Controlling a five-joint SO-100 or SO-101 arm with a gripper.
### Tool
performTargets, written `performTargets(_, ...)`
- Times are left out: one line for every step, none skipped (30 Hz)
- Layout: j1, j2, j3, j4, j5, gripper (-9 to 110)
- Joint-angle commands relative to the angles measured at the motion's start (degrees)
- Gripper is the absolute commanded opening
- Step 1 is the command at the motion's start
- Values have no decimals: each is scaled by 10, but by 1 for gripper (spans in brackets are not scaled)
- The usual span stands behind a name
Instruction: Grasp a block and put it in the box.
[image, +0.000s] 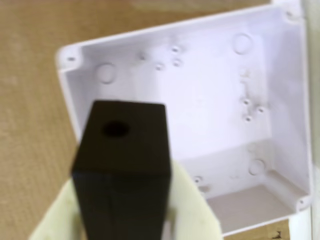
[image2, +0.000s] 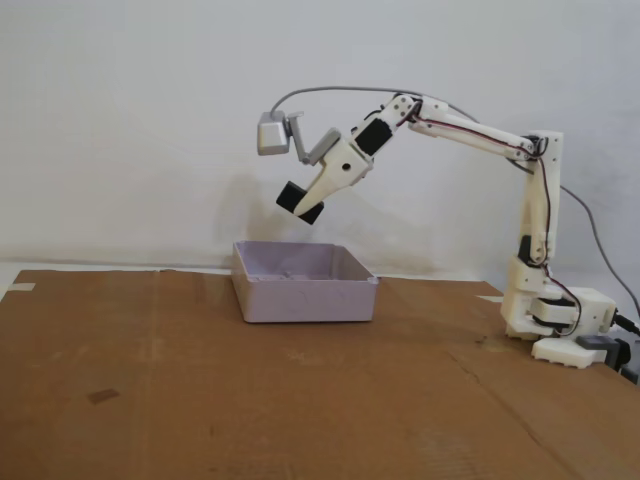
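Observation:
My gripper (image2: 305, 203) is shut on the black block (image2: 298, 202) and holds it in the air, above the pale lavender-grey box (image2: 304, 283). In the wrist view the block (image: 122, 170) fills the lower left, with a round hole in its end face, clamped between cream fingers (image: 197, 210). Behind and below it lies the open box (image: 210, 115); no objects show on its visible floor. The block hangs over the box's near-left part in that view.
The box stands on brown cardboard (image2: 250, 400) that covers the table. The arm's base (image2: 555, 320) is at the right of the fixed view. A grey camera housing (image2: 272, 133) rides above the gripper.

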Motion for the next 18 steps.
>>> performTargets(23,86,-7,-14,0,0)
performTargets(24,83,-4,-14,0,0)
performTargets(28,78,-3,-14,0,0)
performTargets(32,75,-1,-14,0,0)
performTargets(33,69,-1,-14,0,0)
performTargets(33,62,-1,-14,0,0)
performTargets(36,56,-1,-14,1,0)
performTargets(39,49,-1,-14,1,0)
performTargets(40,42,-2,-14,1,0)
performTargets(42,35,-2,-14,1,0)
performTargets(42,28,-2,-14,1,0)
performTargets(43,22,-2,-14,1,0)
performTargets(48,15,-2,-14,1,0)
performTargets(51,8,-2,-14,1,0)
performTargets(51,1,-3,-14,1,0)
performTargets(52,-7,-4,-17,1,0)
performTargets(54,-16,-3,-27,1,0)
performTargets(58,-24,-2,-40,1,0)
